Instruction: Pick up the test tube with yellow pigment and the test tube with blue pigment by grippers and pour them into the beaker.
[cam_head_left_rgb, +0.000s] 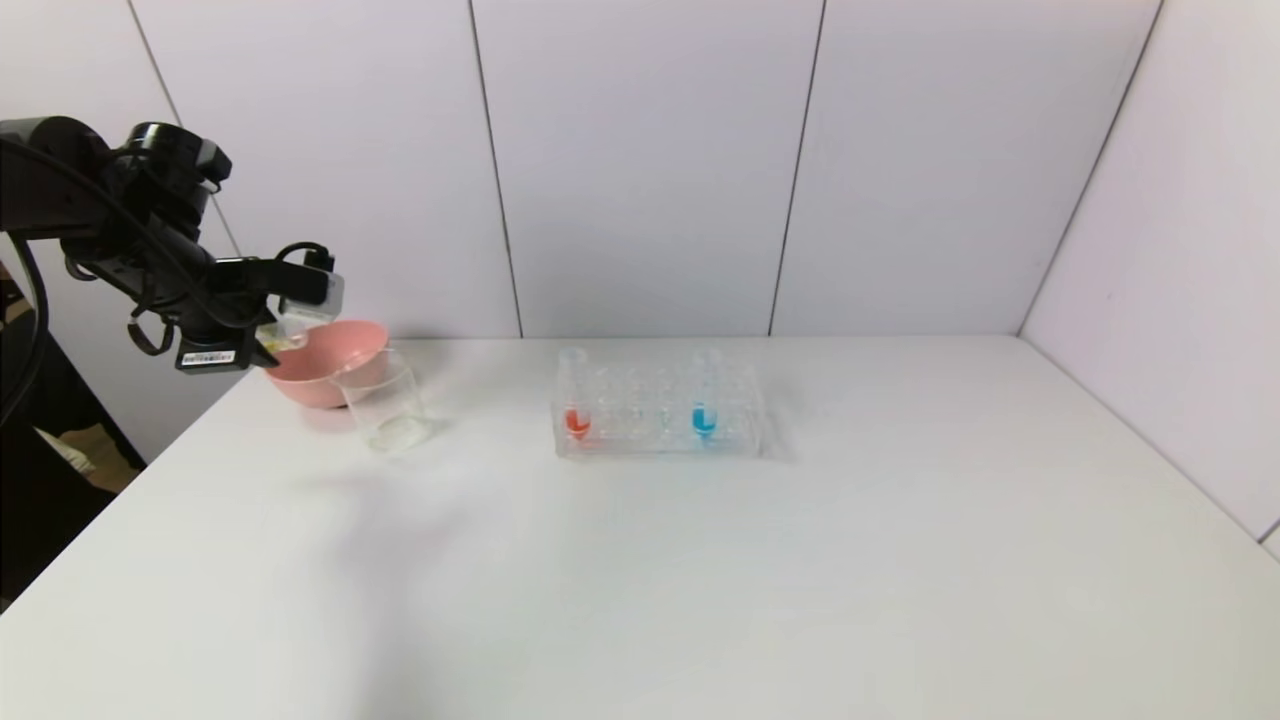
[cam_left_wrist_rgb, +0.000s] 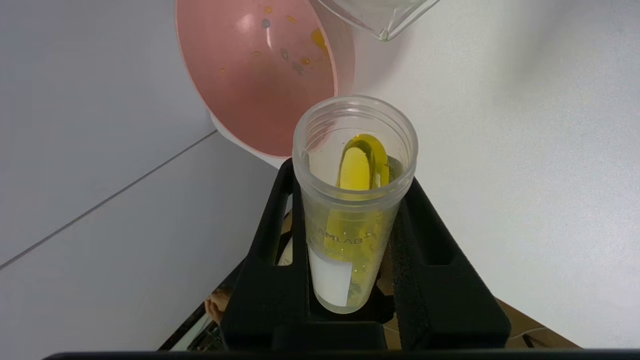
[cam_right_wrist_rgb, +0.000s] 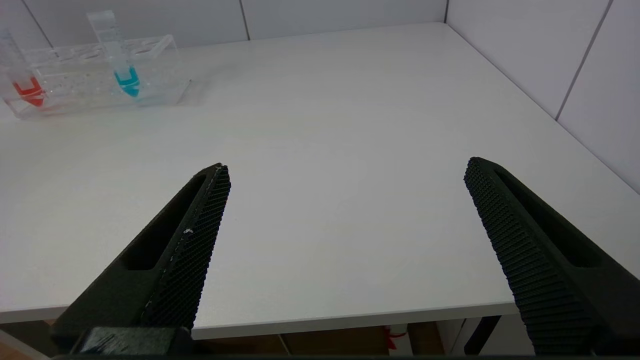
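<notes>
Your left gripper (cam_left_wrist_rgb: 352, 235) pinches the yellow tube (cam_left_wrist_rgb: 354, 200) — tipped, mouth near the pink bowl (cam_left_wrist_rgb: 255, 80), beside the beaker (cam_head_left_rgb: 385, 405). Your right gripper (cam_right_wrist_rgb: 345, 172) gapes wide — low over the table's (cam_right_wrist_rgb: 350, 125) edge.

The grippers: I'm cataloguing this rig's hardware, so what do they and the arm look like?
The left arm is black, with looping black cables. Its left gripper has matte black fingers with long cut-out slots; in the head view a small white boxy module and a white barcode sticker show. The right gripper has tapered black fingers with finely ribbed inner pads and the same slots.
</notes>
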